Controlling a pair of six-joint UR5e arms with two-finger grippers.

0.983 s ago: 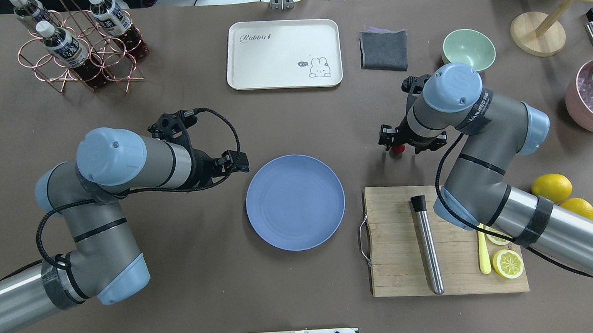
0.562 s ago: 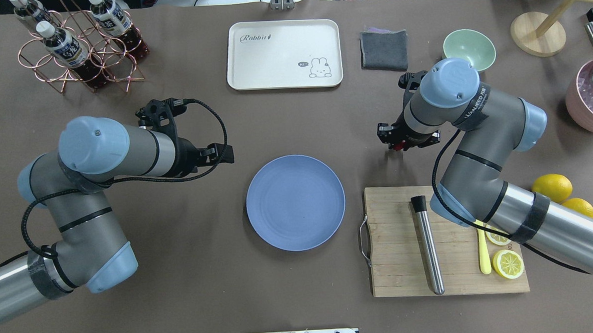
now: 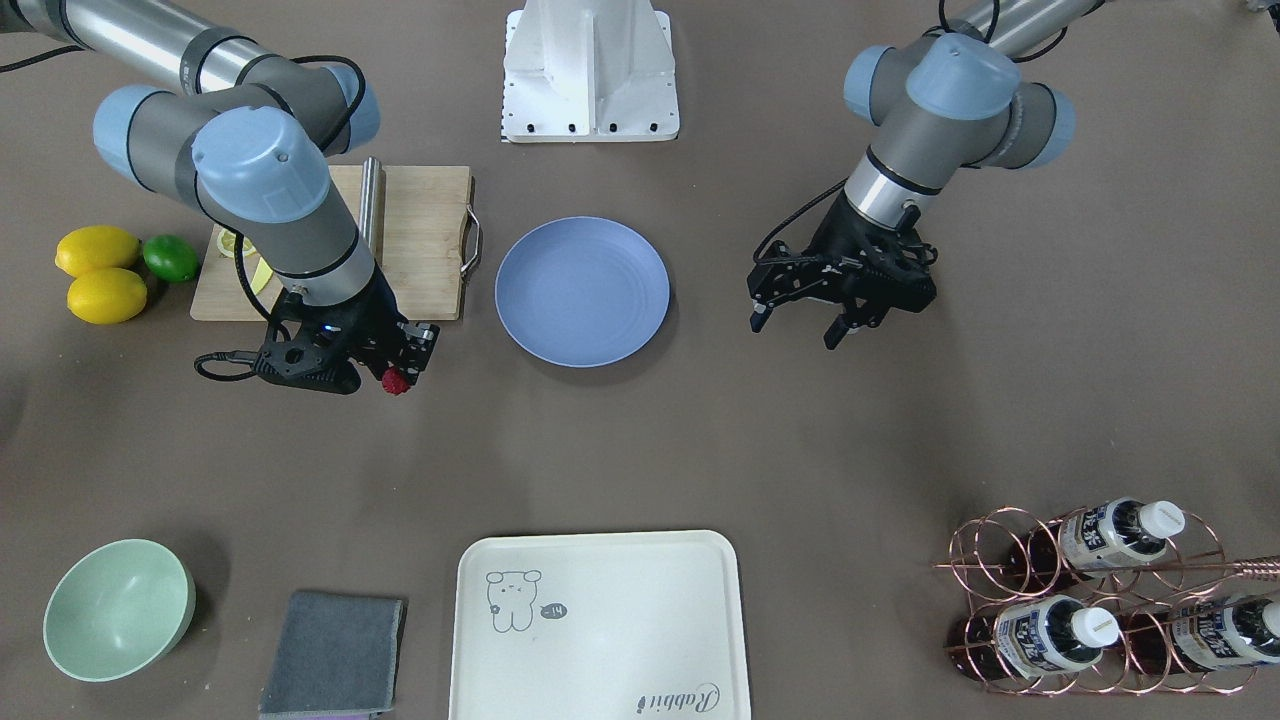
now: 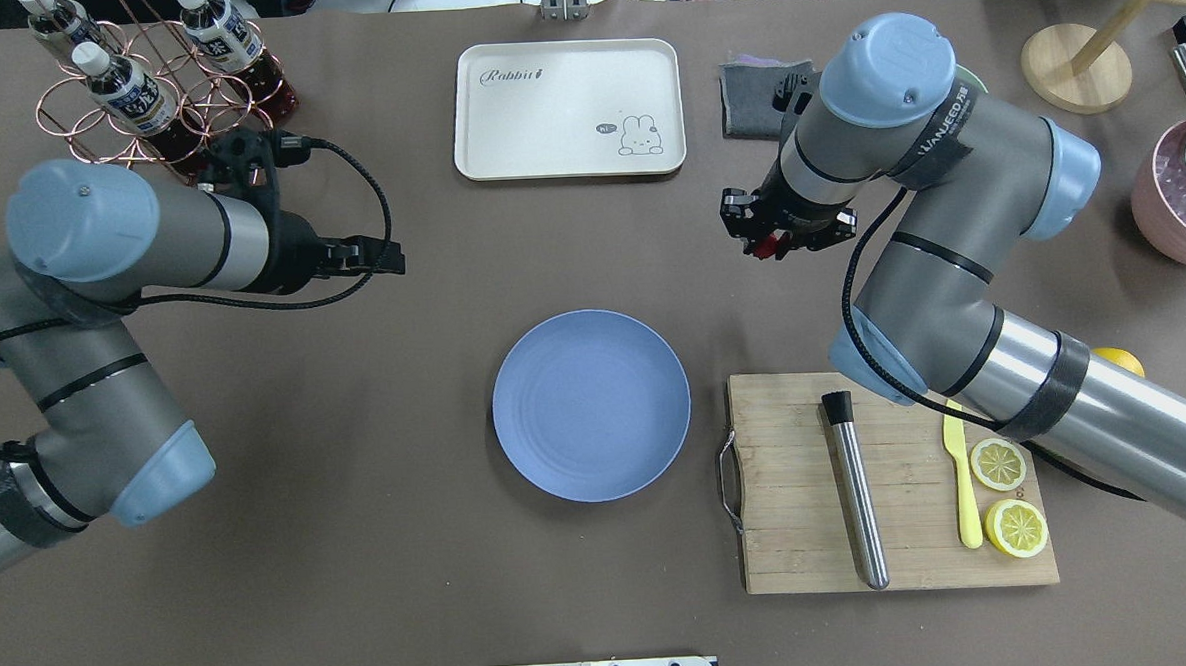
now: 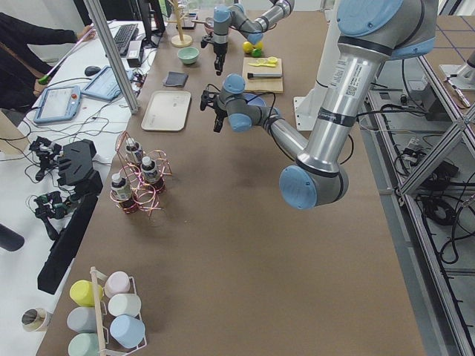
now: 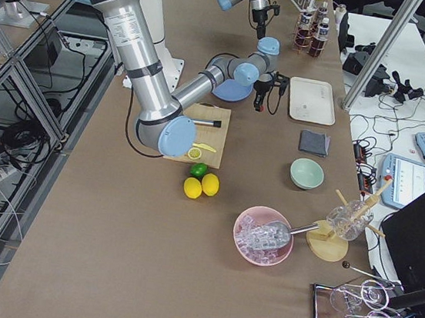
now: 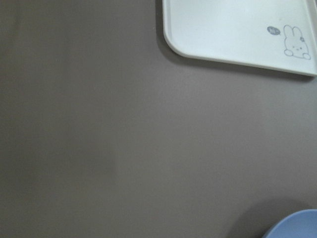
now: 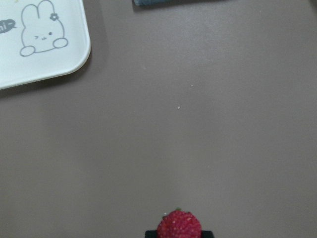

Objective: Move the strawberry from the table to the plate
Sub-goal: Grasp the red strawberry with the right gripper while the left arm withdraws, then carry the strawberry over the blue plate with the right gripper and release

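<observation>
The strawberry [image 8: 179, 225], small, dark red and bumpy, is pinched in my right gripper [image 4: 775, 244], which is shut on it above the table [image 4: 364, 583]. In the front-facing view the strawberry [image 3: 394, 381] shows at the right gripper's [image 3: 400, 372] tip, beyond the cutting board's corner. The periwinkle-blue plate [image 4: 591, 405] lies bare at the table's middle, nearer the robot and to the left of the berry. My left gripper [image 3: 796, 328] hangs open with nothing in it on the plate's other side, seen as [image 4: 390, 258] from overhead.
A cream tray [image 4: 568, 109] lies beyond the plate, a grey cloth [image 4: 748, 96] beside it. The wooden cutting board [image 4: 790, 485] carries a steel rod, a yellow knife and lemon slices. A green bowl [image 3: 118, 608], lemons [image 3: 100, 270] and a copper bottle rack [image 4: 142, 92] stand around the edges.
My right gripper has risen off the table with the strawberry and moved away from the robot. The left arm has drawn back to the left, farther from the plate.
</observation>
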